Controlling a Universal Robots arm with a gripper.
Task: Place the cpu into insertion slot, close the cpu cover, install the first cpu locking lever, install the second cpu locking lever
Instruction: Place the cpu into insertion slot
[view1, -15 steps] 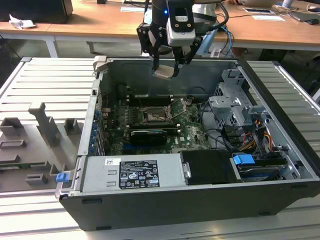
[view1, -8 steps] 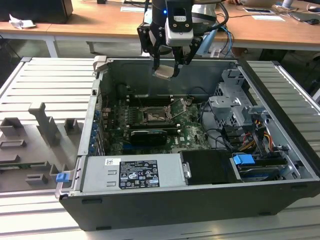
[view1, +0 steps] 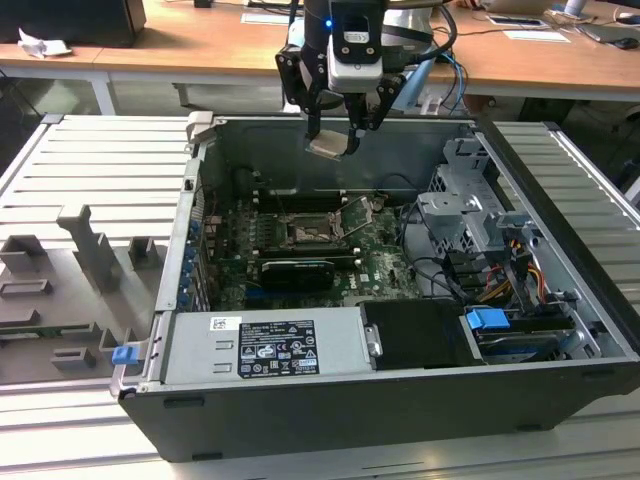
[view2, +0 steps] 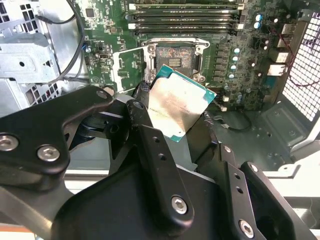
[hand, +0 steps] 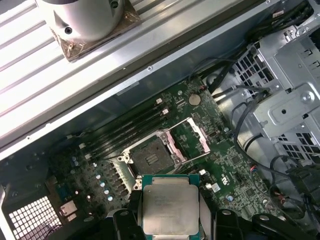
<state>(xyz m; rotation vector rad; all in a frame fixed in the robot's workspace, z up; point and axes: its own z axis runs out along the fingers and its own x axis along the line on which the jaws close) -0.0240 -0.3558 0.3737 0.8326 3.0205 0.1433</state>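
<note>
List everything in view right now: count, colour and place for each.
chip: one, silver-grey, held above the open case.
socket: one, black, empty, on the green board.
cover: one, silvery, swung open beside the socket.
memory slots: several, black, alongside the socket.
graphics card: one, black, on the board.
power supply: one, silver, against the case wall nearest the exterior view.
case: one, dark grey, open, on a slatted table.
gripper: one, black fingers shut on the chip.
</note>
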